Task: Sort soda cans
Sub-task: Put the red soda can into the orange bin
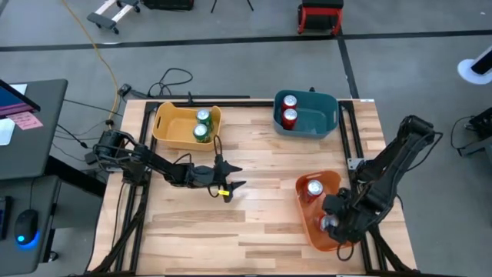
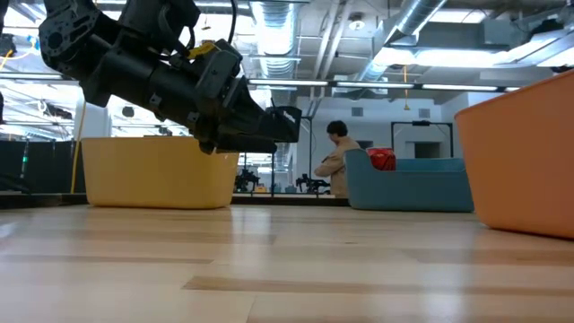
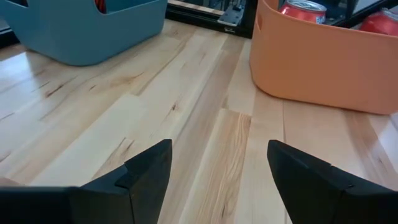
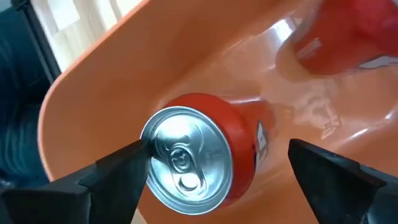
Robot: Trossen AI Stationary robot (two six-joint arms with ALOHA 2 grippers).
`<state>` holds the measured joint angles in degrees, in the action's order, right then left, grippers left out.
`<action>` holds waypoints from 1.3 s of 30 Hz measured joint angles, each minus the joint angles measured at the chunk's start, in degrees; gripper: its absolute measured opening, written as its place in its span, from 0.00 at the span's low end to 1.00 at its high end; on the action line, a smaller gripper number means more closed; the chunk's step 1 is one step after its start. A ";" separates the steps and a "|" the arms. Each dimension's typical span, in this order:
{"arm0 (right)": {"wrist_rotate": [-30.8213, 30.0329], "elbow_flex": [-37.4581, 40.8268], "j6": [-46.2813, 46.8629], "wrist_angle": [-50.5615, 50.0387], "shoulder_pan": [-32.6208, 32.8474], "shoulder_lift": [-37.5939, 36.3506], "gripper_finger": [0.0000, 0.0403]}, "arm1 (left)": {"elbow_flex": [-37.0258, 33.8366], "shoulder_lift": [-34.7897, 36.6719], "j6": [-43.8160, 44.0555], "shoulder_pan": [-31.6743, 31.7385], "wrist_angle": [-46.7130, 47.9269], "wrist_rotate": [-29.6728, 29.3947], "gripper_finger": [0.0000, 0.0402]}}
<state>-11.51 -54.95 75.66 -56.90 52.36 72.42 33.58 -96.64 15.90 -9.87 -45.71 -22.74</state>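
Note:
Two green cans (image 1: pixel 201 125) stand in the yellow bin (image 1: pixel 169 127) at the far left. The blue bin (image 1: pixel 319 115) at the far edge holds two red cans (image 1: pixel 289 110). Near the right edge, the orange bin (image 1: pixel 307 227) has one red can (image 1: pixel 314 188) upright and another red can (image 4: pixel 199 162) under my right gripper (image 4: pixel 219 149). That gripper is open and points down into the bin, a finger on either side of the can's silver top. My left gripper (image 1: pixel 233 177) is open and hovers above bare table at mid-table, holding nothing. My right gripper reaches down over the red can in the orange bin. One fingertip (image 4: pixel 134 155) stands right at the rim of the can's top (image 4: pixel 149 140), but I cannot tell whether it touches. The other finger (image 4: pixel 311 155) is clear of the can.
Bare wood lies between the three bins in the middle and near part of the table (image 1: pixel 254 223). Metal rails run along the table's left and right sides. Cables lie by the far left corner (image 1: pixel 173 81). A person (image 2: pixel 334 161) shows in the room beyond.

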 joint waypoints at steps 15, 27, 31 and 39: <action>0.14 -0.56 -0.86 -5.70 -2.72 -1.09 0.99 | 0.00 0.00 0.00 0.00 -0.02 -0.07 0.65; -0.27 -2.66 -0.66 -5.22 -2.08 -6.00 0.99 | 0.00 0.00 0.00 0.00 0.37 -0.07 0.65; 0.31 -2.54 -0.69 -2.46 -0.84 -3.99 0.99 | 0.00 0.02 0.81 0.00 2.45 0.15 0.65; 1.20 -2.53 -0.72 -2.99 -0.29 2.14 0.99 | 0.00 0.02 1.46 0.00 2.62 0.36 0.65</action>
<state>-10.31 -57.47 74.94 -59.89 52.07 74.57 33.58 -96.62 17.37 -9.87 -43.09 -22.38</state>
